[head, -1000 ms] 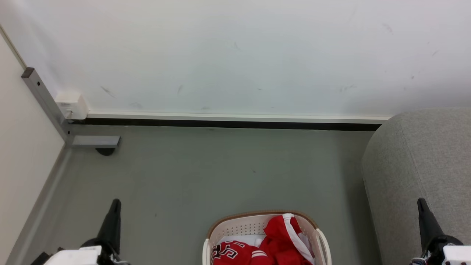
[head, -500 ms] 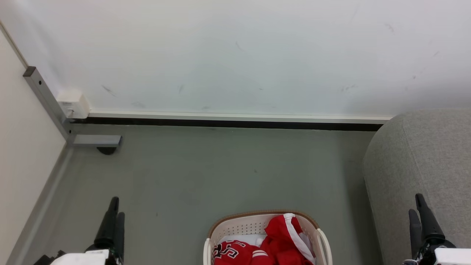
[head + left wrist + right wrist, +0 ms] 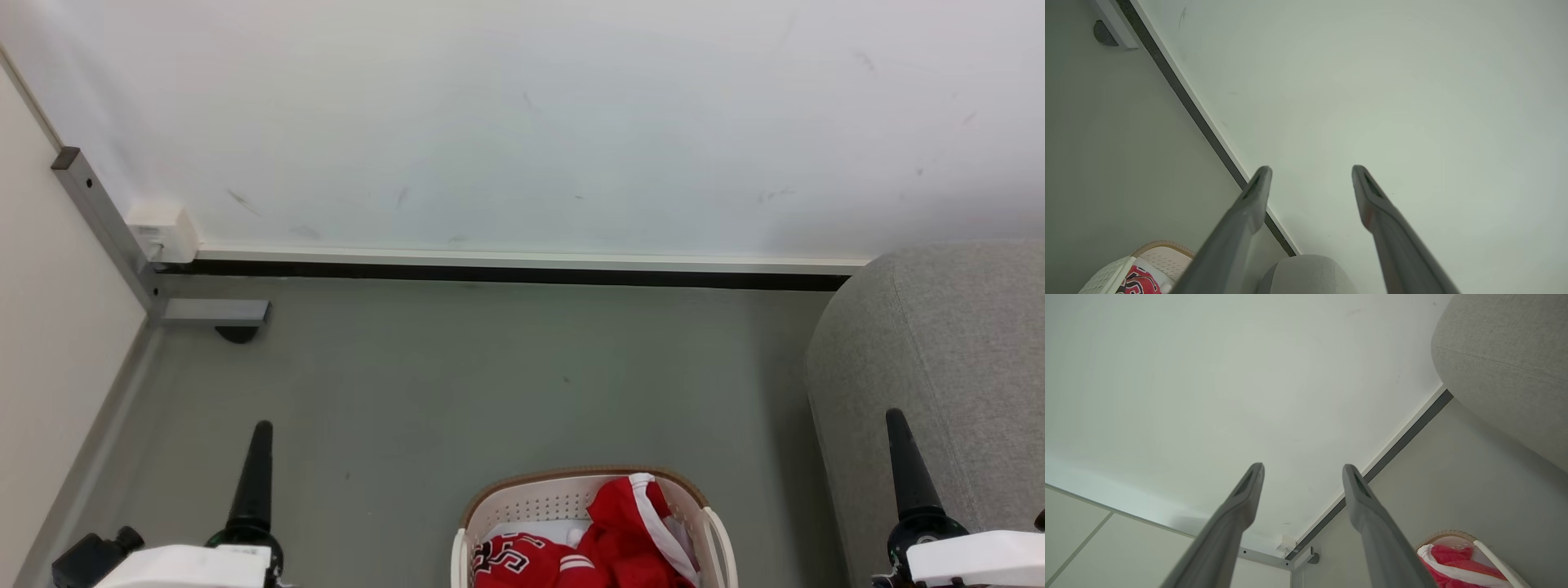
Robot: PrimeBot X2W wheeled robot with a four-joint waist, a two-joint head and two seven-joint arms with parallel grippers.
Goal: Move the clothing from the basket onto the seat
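The basket (image 3: 581,475), cream-white with a brown rim, stands on the floor at the bottom middle of the head view. The clothing (image 3: 624,531) lies inside it, red with white stripe trim and part of a black-and-white number. The seat (image 3: 939,351), in light grey fabric, bulges in at the right. My left gripper (image 3: 260,433) hangs left of the basket and my right gripper (image 3: 896,420) hangs in front of the seat. The left gripper (image 3: 1311,169) and right gripper (image 3: 1302,466) stand open and empty in their wrist views. The basket (image 3: 1110,271) and seat (image 3: 1506,363) also appear there.
A pale wall with a dark baseboard (image 3: 506,276) runs across behind the grey floor (image 3: 490,384). At the left are a cream partition panel, a grey metal post with a foot (image 3: 214,313), and a small white box (image 3: 162,230).
Both grippers have gone from shut to open. Their fingers now reach a little higher in the head view. The basket, the clothing and the seat have stayed put.
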